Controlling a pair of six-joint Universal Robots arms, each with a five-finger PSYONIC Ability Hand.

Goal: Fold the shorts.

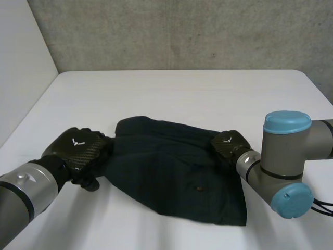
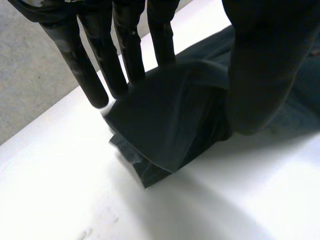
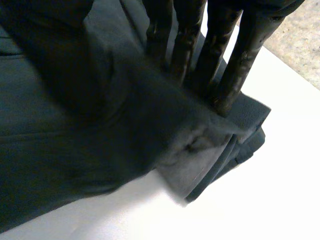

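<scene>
Dark shorts [image 1: 171,172] lie spread across the middle of the white table [image 1: 182,94]. My left hand [image 1: 80,146] is at their left edge. In the left wrist view a folded corner of the shorts [image 2: 165,125] stands up off the table between the straight fingers [image 2: 100,65] and the thumb [image 2: 265,65], pinched. My right hand [image 1: 229,144] is on the far right corner. There the fingers [image 3: 240,55] lie on the layered hem, and a fold of the shorts [image 3: 150,115] rises between them and the thumb.
A concrete wall runs behind the table's far edge. A pale wall stands along the left side. Bare white tabletop lies beyond the shorts and in front of them. My right arm's wrist [image 1: 286,156] hangs over the near right part of the table.
</scene>
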